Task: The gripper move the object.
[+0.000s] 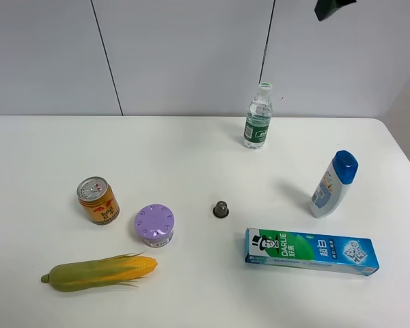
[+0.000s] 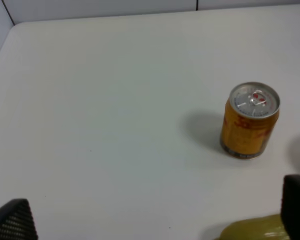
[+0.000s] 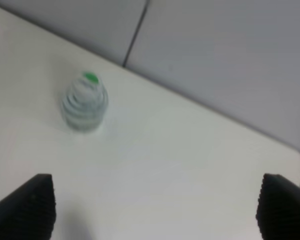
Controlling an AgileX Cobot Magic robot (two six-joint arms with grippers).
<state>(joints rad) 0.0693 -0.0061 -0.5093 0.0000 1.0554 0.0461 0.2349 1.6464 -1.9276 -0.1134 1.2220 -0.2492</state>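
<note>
Corn [image 1: 99, 272] lying flat near the front left of the white table [image 1: 191, 157], husk end pointing left, just in front of an orange can [image 1: 98, 200] and a purple lid [image 1: 154, 225]. Left gripper [image 2: 155, 215] spread wide above the table, corn's green tip beside one finger. Right gripper [image 3: 152, 205] also spread apart, a water bottle [image 3: 85, 102] ahead.

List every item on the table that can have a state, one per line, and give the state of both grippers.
Corn: lying flat, untouched.
Can: upright, unopened.
Purple container: upright, lid on.
Water bottle: upright, capped.
Shampoo bottle: standing, cap closed.
Toothpaste box: lying flat.
Left gripper: jaws open, empty.
Right gripper: jaws open, empty.
</note>
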